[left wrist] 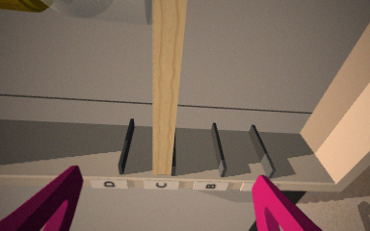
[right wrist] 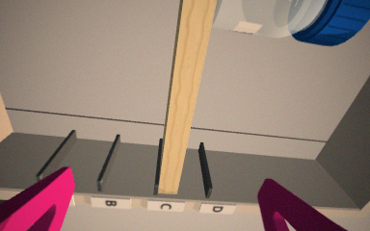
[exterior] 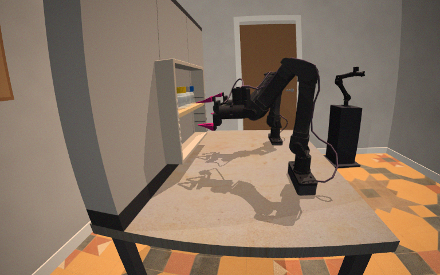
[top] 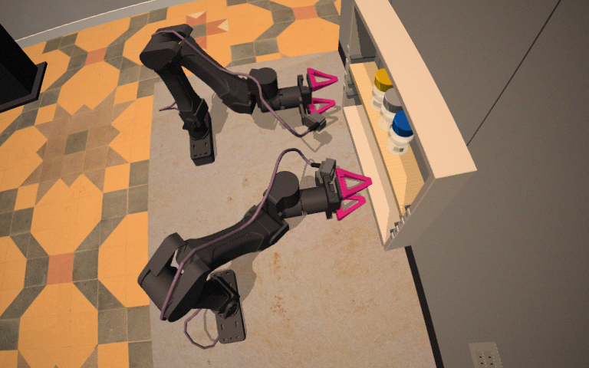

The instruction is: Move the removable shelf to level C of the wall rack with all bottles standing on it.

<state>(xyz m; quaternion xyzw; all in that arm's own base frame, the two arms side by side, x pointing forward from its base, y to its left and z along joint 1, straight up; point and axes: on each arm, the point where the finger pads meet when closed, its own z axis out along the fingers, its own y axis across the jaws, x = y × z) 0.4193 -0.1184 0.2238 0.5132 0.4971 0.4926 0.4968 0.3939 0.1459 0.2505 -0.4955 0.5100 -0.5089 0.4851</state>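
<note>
The wooden shelf (top: 386,151) sits in the wall rack (top: 416,108), and three bottles stand on it: yellow-capped (top: 382,84), grey-capped (top: 391,103) and blue-capped (top: 400,129). In the left wrist view the shelf's end (left wrist: 166,96) lies in the slot marked C (left wrist: 161,184). The right wrist view shows the other end (right wrist: 190,96) at its label C (right wrist: 165,206), with the blue-capped bottle (right wrist: 313,19) beside it. My left gripper (top: 321,92) is open and empty, a short way in front of the rack near the yellow-capped bottle. My right gripper (top: 353,192) is open and empty near the blue-capped bottle's end.
Empty dark rails for levels B and D (left wrist: 219,149) flank the shelf. The rack's pale bottom board (top: 369,165) juts out below it. A black pedestal with a camera arm (exterior: 344,129) stands on the floor beside the table.
</note>
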